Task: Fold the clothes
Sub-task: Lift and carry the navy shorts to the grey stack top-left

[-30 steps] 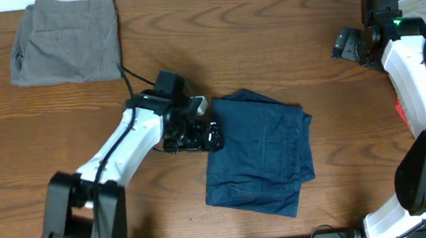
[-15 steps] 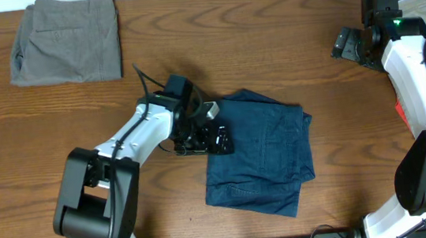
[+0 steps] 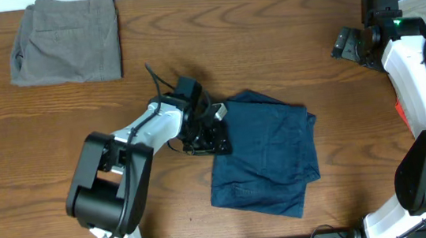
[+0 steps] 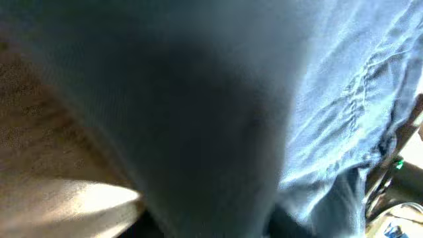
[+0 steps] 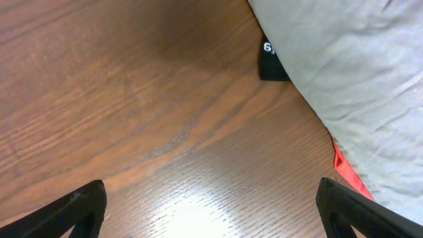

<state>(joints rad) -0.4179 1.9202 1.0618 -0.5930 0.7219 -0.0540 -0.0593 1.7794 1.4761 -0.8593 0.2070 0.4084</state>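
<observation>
1 navy shorts [image 3: 268,157] | L end effector [image 3: 213,135] on edge, grip unclear | R end effector [image 5: 211,208] wide

Open tabletop [image 3: 350,136] separates navy shorts [image 3: 268,157] from right arm [image 3: 419,81].

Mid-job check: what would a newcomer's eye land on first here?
The folded dark navy blue cloth shorts lie centrally, the left gripper at their left edge, blue fabric filling its wrist view. A folded grey-green pair of shorts sits at the far-left corner; the right gripper hangs open over the wooden table beside pale tan cloth.
</observation>
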